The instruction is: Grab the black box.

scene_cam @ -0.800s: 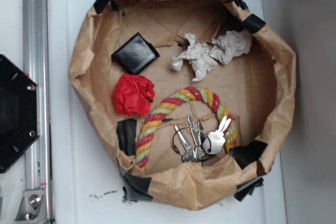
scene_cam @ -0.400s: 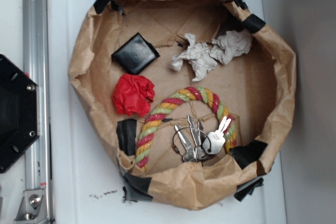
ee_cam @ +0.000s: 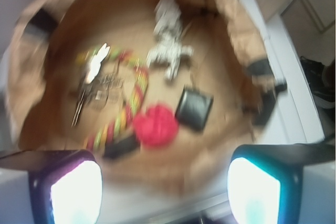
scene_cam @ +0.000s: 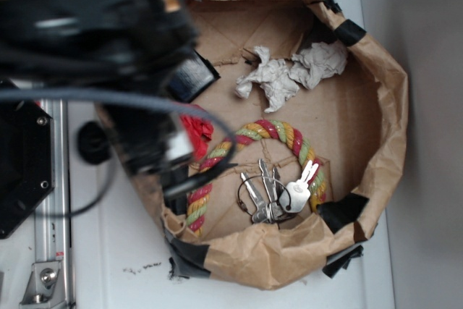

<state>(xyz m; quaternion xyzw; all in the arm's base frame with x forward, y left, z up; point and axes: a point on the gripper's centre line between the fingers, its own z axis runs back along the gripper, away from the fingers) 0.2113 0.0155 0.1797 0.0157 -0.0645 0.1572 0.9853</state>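
Approach step: spread gripper (ee_cam: 165,179) seemingly high above small glossy black box (ee_cam: 194,108); next, descend onto it.

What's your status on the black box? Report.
Claw open, empty, high above the paper basin. Black box flat on the floor beside the red paper, untouched. Nothing on top of it.

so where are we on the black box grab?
Early approach. Done: the arm is over the paper bin's left side in the exterior view. In hand: nothing. The wrist view shows the hand open, its fingers wide apart and short of the black box, which lies flat beside the red crumpled paper. Left: centre over the box, descend, close, lift.
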